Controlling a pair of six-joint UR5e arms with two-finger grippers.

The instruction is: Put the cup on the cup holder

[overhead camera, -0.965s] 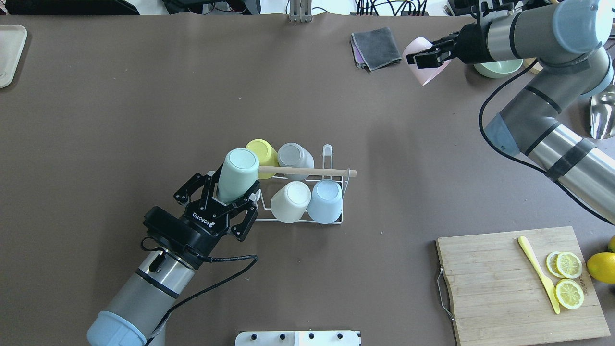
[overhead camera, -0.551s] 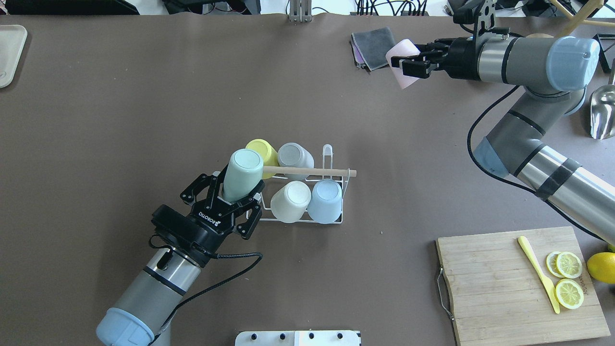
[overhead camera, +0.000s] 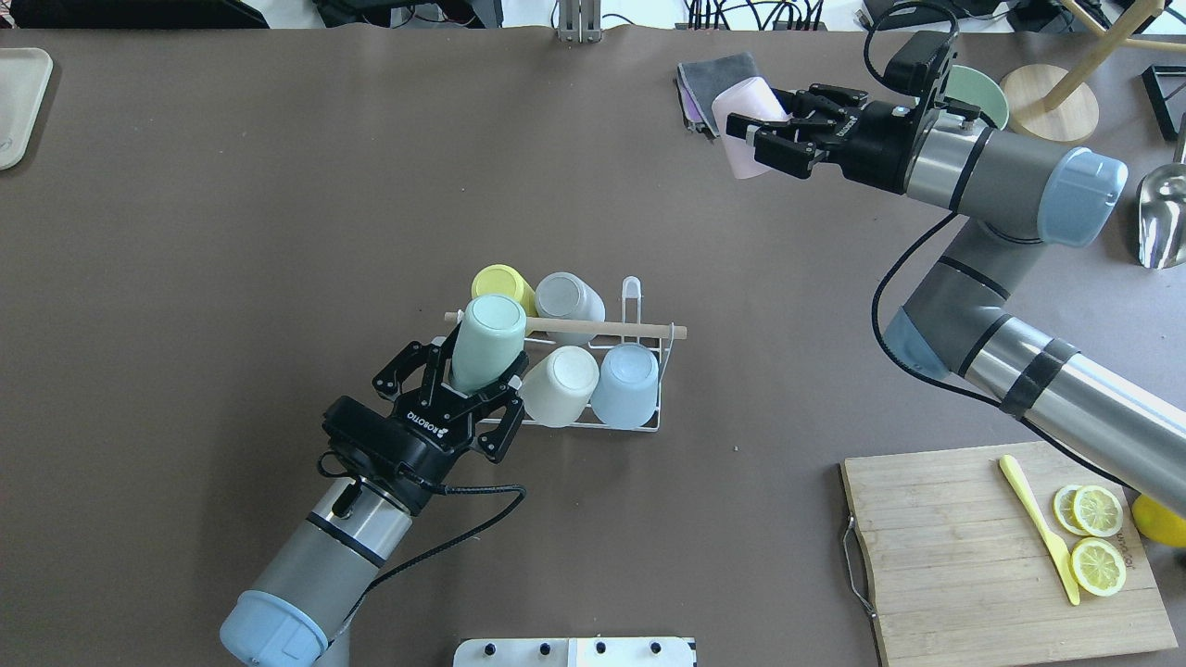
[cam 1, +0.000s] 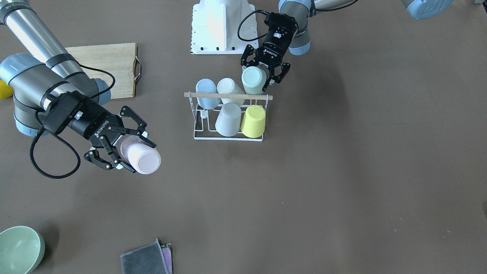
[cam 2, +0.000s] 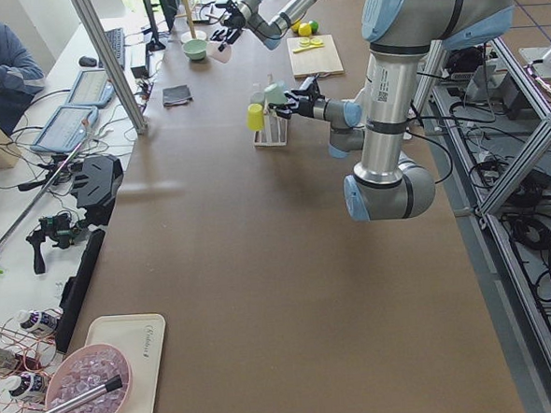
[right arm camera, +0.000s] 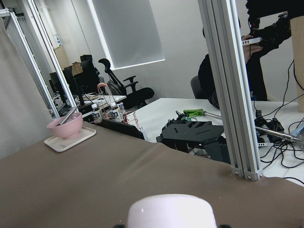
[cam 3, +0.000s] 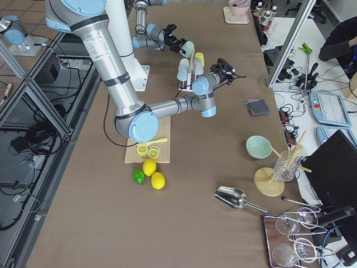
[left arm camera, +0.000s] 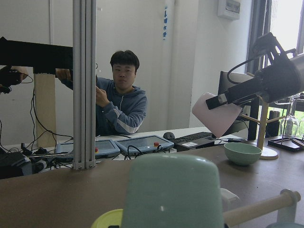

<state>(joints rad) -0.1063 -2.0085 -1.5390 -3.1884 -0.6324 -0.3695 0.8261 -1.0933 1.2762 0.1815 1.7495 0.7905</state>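
While my left fingers (overhead camera: 508, 394) are clenched on the mint cup (overhead camera: 486, 338), I should think about the prong rather than the cup. The left gripper (overhead camera: 474, 371) grasps it low, near the mouth, with the base tipped up and away toward the wooden rod (cam 1: 228, 96). The cup sits at the end of the cup holder (overhead camera: 607, 330), in the row nearer my base, just beside the white cup (overhead camera: 561, 384). I cannot tell whether the prong is already inside it, because the cup hides it.

To seat it well, I judge I should slide along the prong's own slant, mouth leading. I should keep the base from knocking the rod and the wall from nudging the white cup. I would open only once the weight rests on the wire, then back straight out so a finger does not drag the rack.

Well apart, my right gripper (overhead camera: 774, 130) is closed around the pink cup (overhead camera: 737, 106) above the far side of the table, near the grey cloth (overhead camera: 709, 79). One free prong (overhead camera: 631, 295) shows beside the grey cup (overhead camera: 567, 298), so the pink cup should wait.
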